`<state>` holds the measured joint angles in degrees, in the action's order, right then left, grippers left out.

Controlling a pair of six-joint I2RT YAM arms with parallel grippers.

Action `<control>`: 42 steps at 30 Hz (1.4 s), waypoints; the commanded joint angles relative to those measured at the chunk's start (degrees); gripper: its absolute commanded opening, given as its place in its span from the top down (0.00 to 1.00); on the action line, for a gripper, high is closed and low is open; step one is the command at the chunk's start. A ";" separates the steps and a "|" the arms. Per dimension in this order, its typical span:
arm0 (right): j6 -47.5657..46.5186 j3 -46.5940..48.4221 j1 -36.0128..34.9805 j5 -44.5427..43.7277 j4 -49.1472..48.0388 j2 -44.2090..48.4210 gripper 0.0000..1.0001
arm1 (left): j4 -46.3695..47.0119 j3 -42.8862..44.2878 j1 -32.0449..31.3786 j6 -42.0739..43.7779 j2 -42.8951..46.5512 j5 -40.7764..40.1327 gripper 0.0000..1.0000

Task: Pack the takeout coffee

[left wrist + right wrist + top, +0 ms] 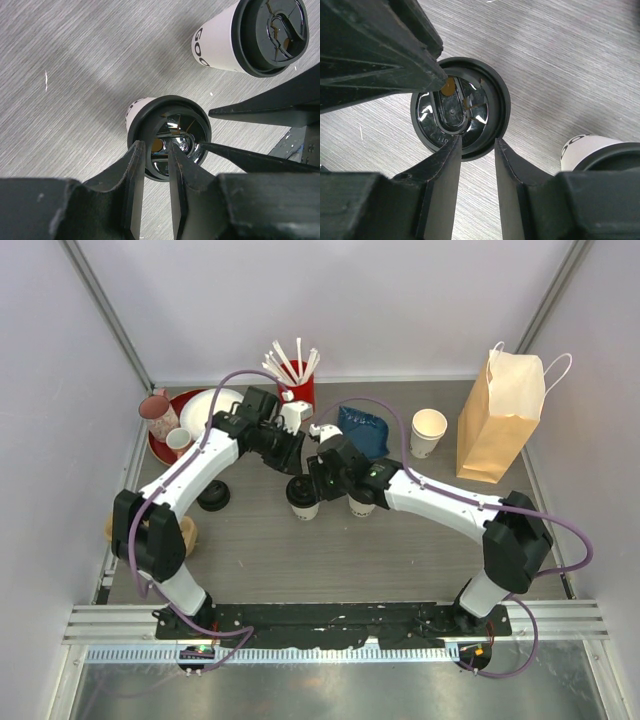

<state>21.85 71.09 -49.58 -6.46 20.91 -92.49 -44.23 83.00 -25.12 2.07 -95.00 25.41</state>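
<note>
Two takeout coffee cups with black lids stand mid-table. The left cup [302, 497] [170, 132] [460, 107] sits under both grippers. My left gripper [297, 464] [155, 145] is open and straddles the lid's rim, one finger outside it and one over the lid's middle. My right gripper [319, 481] [477, 141] is also open across the rim from the other side. The second cup [361, 506] [260, 37] [592, 150] stands close by to the right, partly under the right arm, with neither gripper on it.
A brown paper bag [500, 418] stands at the back right, with a lidless cream cup [428, 432] beside it. At the back are a red straw holder [297, 390], blue crumpled material [365, 430], and a red plate [180, 445] with a pink mug [158, 412]. A loose black lid [213, 497] lies at the left.
</note>
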 commanded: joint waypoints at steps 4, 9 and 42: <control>2.94 -1.21 -0.08 -0.49 -3.67 1.61 0.62 | 1.77 -0.82 -0.72 0.66 -0.45 1.22 0.73; 2.94 -2.80 0.27 0.04 -4.99 -0.50 0.66 | 1.52 -3.37 -0.72 0.39 -2.73 1.40 0.80; -4.53 7.30 2.03 0.13 -0.53 2.57 0.59 | -0.68 2.51 -0.19 0.66 2.72 0.79 0.66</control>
<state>20.38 73.21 -47.53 -4.47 18.68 -92.40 -44.05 81.01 -25.17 2.20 -94.21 26.89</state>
